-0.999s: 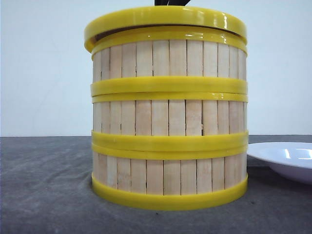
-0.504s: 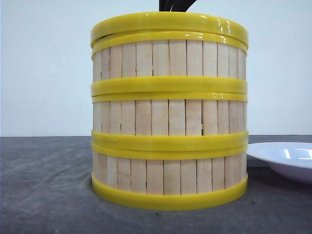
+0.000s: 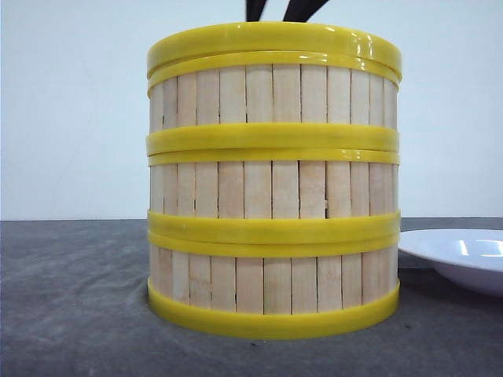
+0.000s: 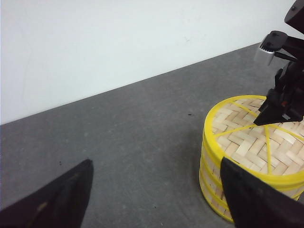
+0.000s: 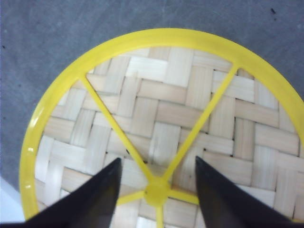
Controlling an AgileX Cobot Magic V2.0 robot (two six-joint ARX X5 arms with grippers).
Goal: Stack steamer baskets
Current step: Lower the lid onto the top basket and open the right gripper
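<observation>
Three steamer baskets [image 3: 273, 181] stand stacked in one column on the dark table, with pale slats and yellow rings. A flat yellow-rimmed lid [image 3: 273, 43] rests level on the top basket. My right gripper [image 3: 277, 16] hovers just above the lid and is open. In the right wrist view its fingers straddle the lid's yellow centre knob [image 5: 156, 192] without touching it, over the woven lid [image 5: 166, 109]. My left gripper [image 4: 156, 161] is open and empty, high above the table beside the stack [image 4: 213, 175].
A white plate [image 3: 464, 255] lies on the table right of the stack, close to its base. The right arm [image 4: 285, 90] reaches over the lid. A white wall backs the grey table [image 4: 118, 137].
The lid was tilted and hanging over the left side a second ago. It has settled flat on the top basket. The right gripper's fingers have spread apart above it.
</observation>
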